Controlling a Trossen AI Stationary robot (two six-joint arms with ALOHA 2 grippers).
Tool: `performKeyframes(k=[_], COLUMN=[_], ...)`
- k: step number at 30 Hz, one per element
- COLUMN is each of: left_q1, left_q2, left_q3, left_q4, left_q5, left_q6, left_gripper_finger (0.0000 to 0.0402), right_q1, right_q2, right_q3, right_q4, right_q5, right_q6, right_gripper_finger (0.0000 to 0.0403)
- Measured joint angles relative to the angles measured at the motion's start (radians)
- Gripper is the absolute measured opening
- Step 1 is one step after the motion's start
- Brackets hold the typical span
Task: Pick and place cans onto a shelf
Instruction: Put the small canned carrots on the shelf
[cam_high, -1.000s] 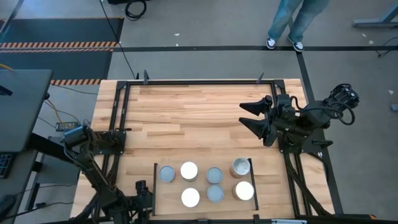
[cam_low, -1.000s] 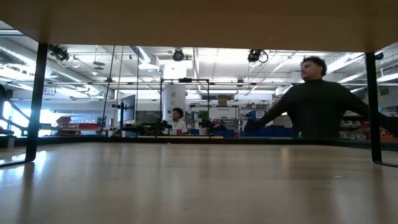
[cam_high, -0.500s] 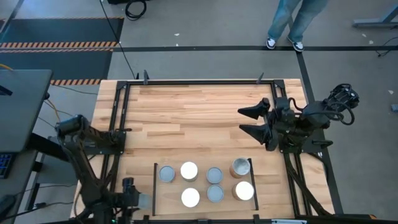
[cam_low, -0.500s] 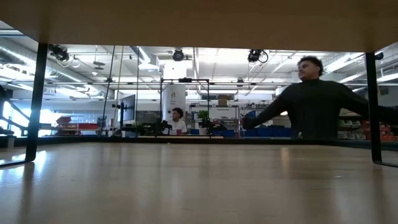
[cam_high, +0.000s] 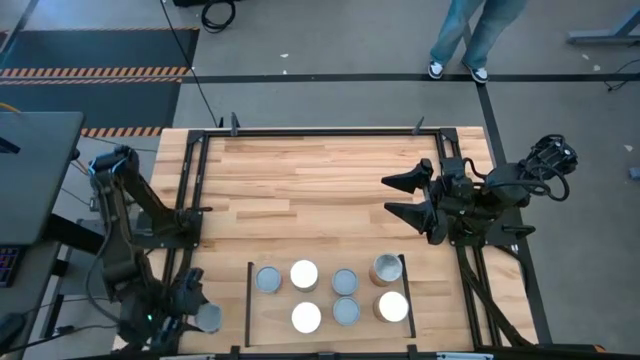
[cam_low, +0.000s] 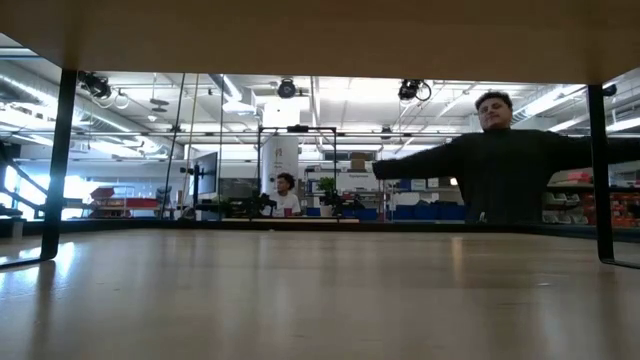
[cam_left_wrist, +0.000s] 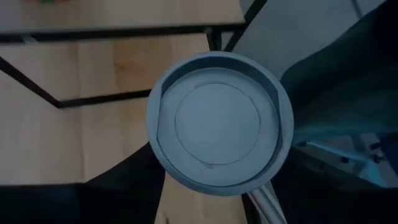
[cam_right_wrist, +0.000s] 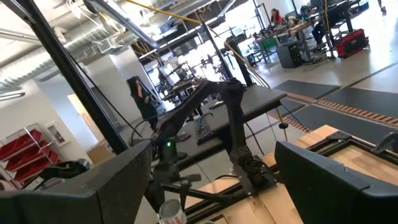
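Several cans stand upright on the shelf (cam_high: 328, 300), a light-wood panel between two black rails at the table's near edge; some have grey tops (cam_high: 345, 281), some white tops (cam_high: 304, 274). My left gripper (cam_high: 197, 315) is at the table's near left corner, left of the shelf's left rail, shut on a grey-topped can (cam_high: 208, 317), which also shows in the left wrist view (cam_left_wrist: 217, 121). My right gripper (cam_high: 404, 196) is open and empty over the table's right part, beyond the shelf. Neither gripper shows in the low view. My left gripper pinches the can between its two fingers, one on each side of the can's wall below the top rim (cam_left_wrist: 163, 163). The fingers (cam_left_wrist: 124, 186) come from above, pointing down. The can stands upright with its top up; it is clear of the table.
A black frame (cam_high: 320, 131) runs along the table's far edge and both sides. The table's middle and far part (cam_high: 300, 190) is bare wood. A person (cam_low: 505, 165) stands with arms spread in the room beyond the table, and the same person's legs (cam_high: 470, 35) show past the far edge.
My left gripper has gone toward the table's left edge along the near edge, away from the shelf's left rail, carrying the grey-topped can with it. The arm's elbow has swung up and toward the far side.
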Motion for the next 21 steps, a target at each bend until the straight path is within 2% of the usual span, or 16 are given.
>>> performKeyframes(k=[8, 11, 16, 21], left_q1=[0.105, 0.162, 0.237, 0.300], left_q2=[-0.099, -0.098, -0.070, -0.004], left_q3=[0.002, 0.054, 0.214, 0.370], left_q4=[-0.058, -0.103, -0.342, -0.590], left_q5=[0.058, 0.108, 0.113, 0.044], left_q6=[0.176, 0.261, 0.382, 0.453], left_gripper_finger=[0.0253, 0.0253, 0.0252, 0.0254], right_q1=[0.000, -0.003, -0.003, -0.003], right_q2=[0.000, 0.000, 0.000, 0.000], right_q3=[0.000, 0.000, 0.000, 0.000], right_q4=[-0.017, -0.029, -0.030, -0.038], right_q5=[0.008, 0.012, 0.012, 0.010], right_q6=[0.000, 0.015, 0.017, 0.016], right_gripper_finger=[0.0348, 0.0348, 0.0348, 0.0348])
